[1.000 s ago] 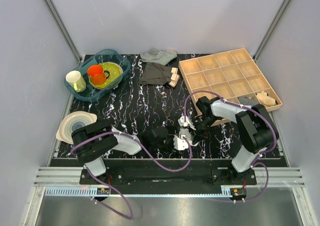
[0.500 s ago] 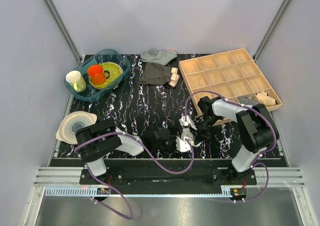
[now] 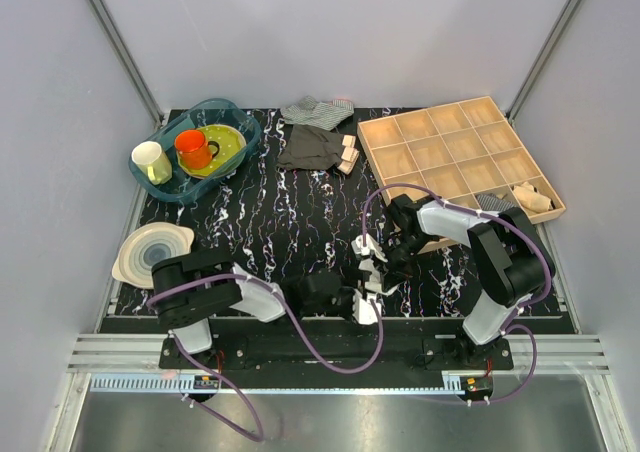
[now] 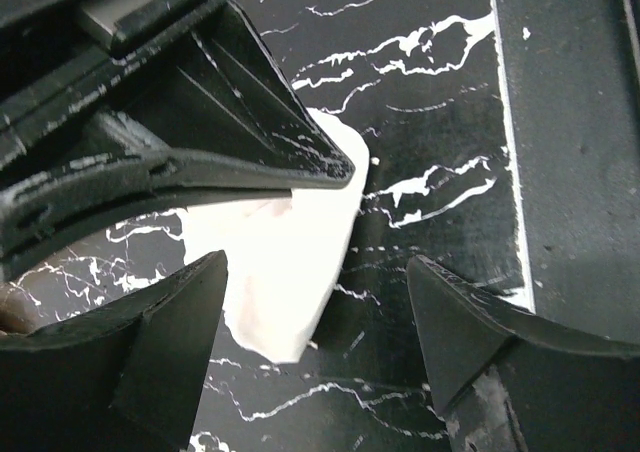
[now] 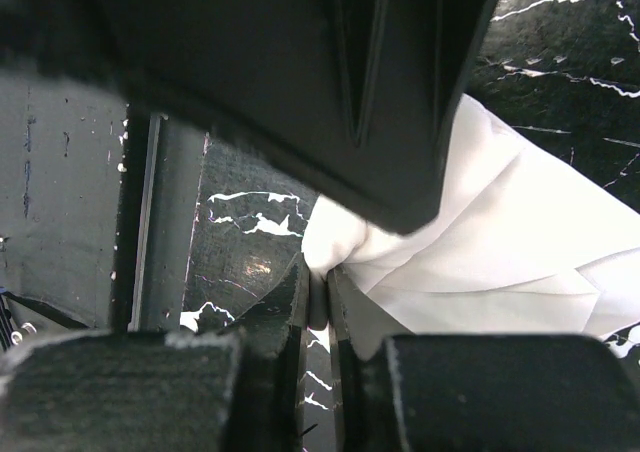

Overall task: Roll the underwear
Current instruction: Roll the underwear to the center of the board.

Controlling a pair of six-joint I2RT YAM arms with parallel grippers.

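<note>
The white underwear (image 3: pixel 366 284) lies bunched on the black marbled table near its front edge, between the two grippers. In the left wrist view its white cloth (image 4: pixel 285 262) reaches partly into the gap of my left gripper (image 4: pixel 318 284), which is open and holds nothing. My left gripper (image 3: pixel 350 300) sits low just left of the cloth. My right gripper (image 5: pixel 318 290) is shut on a fold at the edge of the underwear (image 5: pixel 500 262). In the top view my right gripper (image 3: pixel 376 270) is over the cloth's upper right.
A wooden compartment tray (image 3: pixel 455 152) stands at the back right with folded cloth in its right cells. A dark grey garment (image 3: pixel 310 147), a striped cloth (image 3: pixel 318 110) and small wooden blocks (image 3: pixel 349 155) lie at the back. A blue basin (image 3: pixel 195 150) and stacked plates (image 3: pixel 148 247) are at the left.
The left gripper has moved toward the front edge and a little right, beside the cloth. The right gripper has stayed in place, still shut on the white cloth.
</note>
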